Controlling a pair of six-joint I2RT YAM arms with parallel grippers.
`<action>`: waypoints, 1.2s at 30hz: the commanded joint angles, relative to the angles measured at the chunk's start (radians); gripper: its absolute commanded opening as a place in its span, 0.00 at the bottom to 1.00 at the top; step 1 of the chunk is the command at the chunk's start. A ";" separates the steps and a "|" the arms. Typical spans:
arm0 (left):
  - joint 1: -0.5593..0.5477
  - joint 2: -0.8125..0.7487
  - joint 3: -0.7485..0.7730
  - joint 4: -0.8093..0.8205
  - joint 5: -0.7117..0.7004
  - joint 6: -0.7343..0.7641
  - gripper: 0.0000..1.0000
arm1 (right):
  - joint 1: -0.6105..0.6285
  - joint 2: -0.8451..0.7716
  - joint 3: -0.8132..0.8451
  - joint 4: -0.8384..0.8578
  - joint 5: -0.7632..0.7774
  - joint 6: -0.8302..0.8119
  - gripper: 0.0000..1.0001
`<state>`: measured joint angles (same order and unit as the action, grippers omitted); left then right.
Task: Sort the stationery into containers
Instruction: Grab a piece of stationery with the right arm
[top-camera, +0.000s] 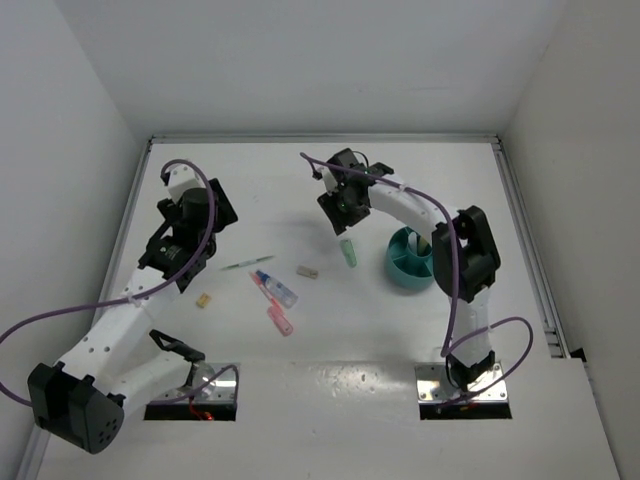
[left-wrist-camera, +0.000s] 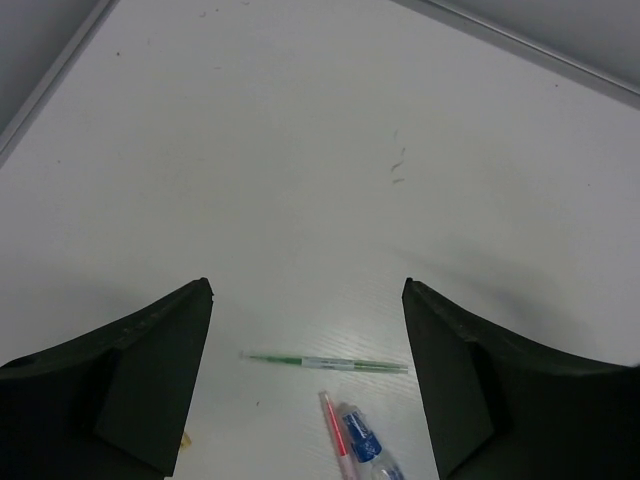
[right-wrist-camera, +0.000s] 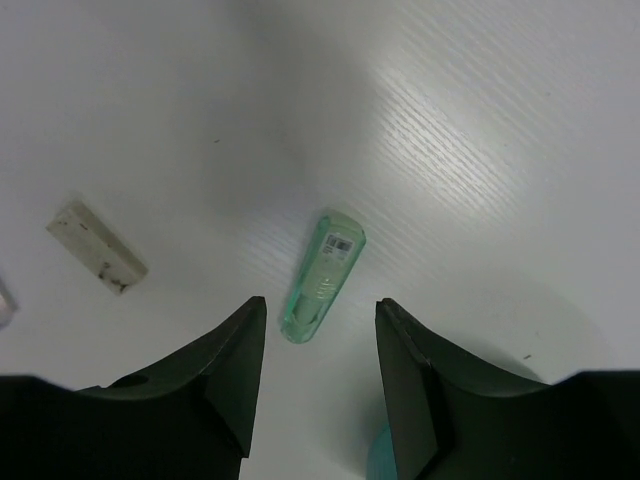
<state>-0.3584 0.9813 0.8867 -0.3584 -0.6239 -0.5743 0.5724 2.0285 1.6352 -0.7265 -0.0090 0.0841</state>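
My left gripper (top-camera: 206, 210) (left-wrist-camera: 307, 285) hangs open and empty above the table. A thin green pen (top-camera: 247, 263) (left-wrist-camera: 330, 362) lies crosswise below its fingers. Beside the pen lies a clear tube (top-camera: 278, 291) (left-wrist-camera: 362, 440) with a blue cap. My right gripper (top-camera: 338, 228) (right-wrist-camera: 320, 302) is open over a green marker (top-camera: 348, 252) (right-wrist-camera: 322, 275), which lies flat just beyond its fingertips, untouched. The round teal tub (top-camera: 400, 268) (right-wrist-camera: 378, 455) stands right of that marker. Also loose on the table are a grey eraser (top-camera: 307, 271) (right-wrist-camera: 97, 247), a pink marker (top-camera: 280, 320) and a tiny yellow piece (top-camera: 202, 300) (left-wrist-camera: 186, 437).
White walls close the table in at the back and on both sides. A metal rail (top-camera: 525, 240) runs along the right edge. The right arm's elbow (top-camera: 465, 255) rises just right of the tub. Cables loop from both arms.
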 joint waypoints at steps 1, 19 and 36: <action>0.013 0.003 0.001 0.012 0.012 -0.006 0.83 | 0.004 0.024 -0.009 0.004 0.063 0.036 0.49; 0.013 0.003 0.001 0.012 0.030 -0.006 0.85 | 0.004 0.182 0.041 -0.017 0.061 0.045 0.49; 0.013 0.003 0.001 0.012 0.070 0.004 0.85 | -0.006 0.004 0.040 0.013 0.027 -0.007 0.00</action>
<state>-0.3573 0.9909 0.8867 -0.3607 -0.5732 -0.5770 0.5709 2.1956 1.6547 -0.7620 -0.0071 0.0967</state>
